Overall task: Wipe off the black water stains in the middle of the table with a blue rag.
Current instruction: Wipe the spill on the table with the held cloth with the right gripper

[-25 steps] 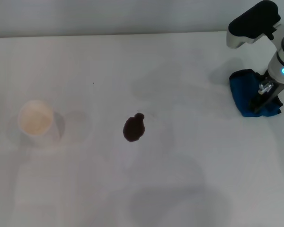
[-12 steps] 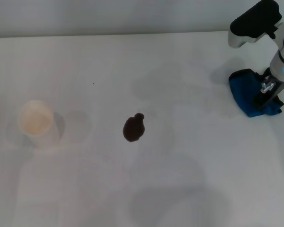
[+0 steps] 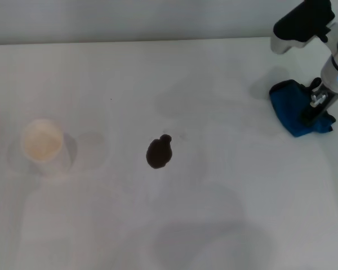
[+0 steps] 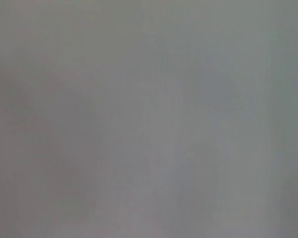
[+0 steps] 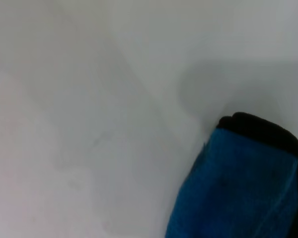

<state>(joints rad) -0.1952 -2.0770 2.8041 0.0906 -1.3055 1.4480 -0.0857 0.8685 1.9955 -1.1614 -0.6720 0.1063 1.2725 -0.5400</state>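
The black water stain [image 3: 159,152] is a small dark blot with a knob on top, in the middle of the white table [image 3: 225,219]. The blue rag [image 3: 290,107] with black edging is at the far right of the table. My right gripper [image 3: 317,112] is down on the rag's right side and shut on it, far to the right of the stain. The rag also shows in the right wrist view [image 5: 238,188], lying on the bare tabletop. My left gripper is out of view; the left wrist view shows only plain grey.
A white paper cup [image 3: 43,145] stands at the left of the table, well away from the stain. The table's far edge runs along the top of the head view.
My right gripper and the blue rag have shifted slightly up and away in the head view. The stain and the cup have not moved.
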